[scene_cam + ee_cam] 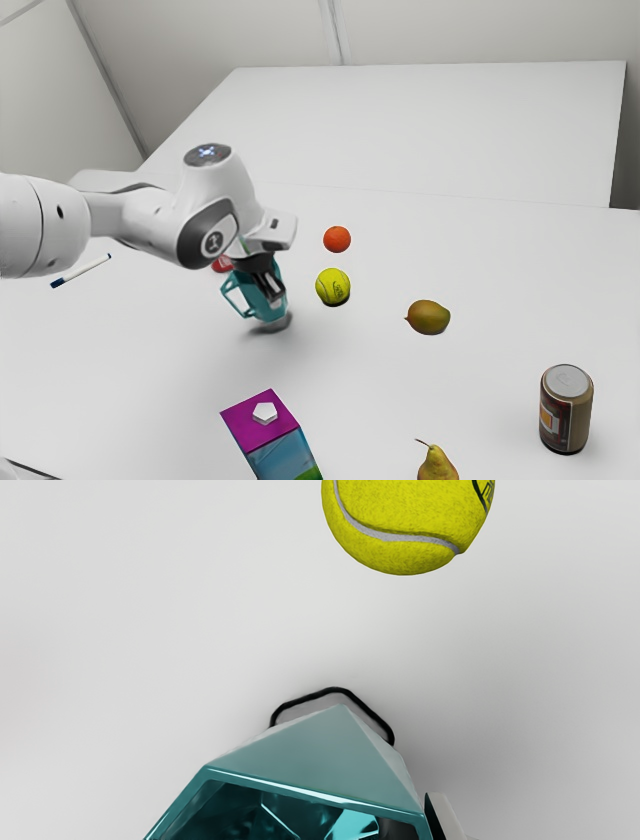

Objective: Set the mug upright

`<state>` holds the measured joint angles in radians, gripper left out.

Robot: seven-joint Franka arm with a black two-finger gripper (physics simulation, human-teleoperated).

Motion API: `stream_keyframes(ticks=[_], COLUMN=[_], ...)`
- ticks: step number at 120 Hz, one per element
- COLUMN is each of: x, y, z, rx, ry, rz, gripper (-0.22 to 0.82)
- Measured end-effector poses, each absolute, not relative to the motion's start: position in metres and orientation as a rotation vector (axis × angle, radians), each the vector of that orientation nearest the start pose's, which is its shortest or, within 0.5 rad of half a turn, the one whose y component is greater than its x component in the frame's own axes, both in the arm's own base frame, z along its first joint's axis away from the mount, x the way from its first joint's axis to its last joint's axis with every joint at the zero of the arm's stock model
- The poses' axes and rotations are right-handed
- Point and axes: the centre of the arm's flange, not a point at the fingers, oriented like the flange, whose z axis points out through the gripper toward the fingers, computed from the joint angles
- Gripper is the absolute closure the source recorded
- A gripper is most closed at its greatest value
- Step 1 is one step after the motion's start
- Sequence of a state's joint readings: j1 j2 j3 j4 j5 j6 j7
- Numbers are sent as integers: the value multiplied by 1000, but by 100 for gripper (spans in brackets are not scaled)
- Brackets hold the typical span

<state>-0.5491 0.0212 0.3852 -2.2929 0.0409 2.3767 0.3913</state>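
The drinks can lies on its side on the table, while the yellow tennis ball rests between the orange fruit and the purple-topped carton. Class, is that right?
Not quite: the drinks can stands upright on the table, not on its side, as the exterior view shows. The yellow tennis ball does rest between the orange fruit and the purple-topped carton.

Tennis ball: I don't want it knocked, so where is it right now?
In the exterior view, the tennis ball rests on the table, just to that view's right of the teal mug, with the orange close behind it.
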Motion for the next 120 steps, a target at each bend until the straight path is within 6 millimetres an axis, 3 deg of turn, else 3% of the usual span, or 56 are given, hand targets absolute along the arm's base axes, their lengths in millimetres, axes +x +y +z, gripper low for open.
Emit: stream_keyframes(ticks=[41, 90, 120], x=[520, 521, 520], y=[-84, -89, -90], z=[336, 340, 363], rx=[-2989, -3001, -3015], ry=[779, 733, 719], rz=[-116, -139, -202], gripper=[72, 33, 19])
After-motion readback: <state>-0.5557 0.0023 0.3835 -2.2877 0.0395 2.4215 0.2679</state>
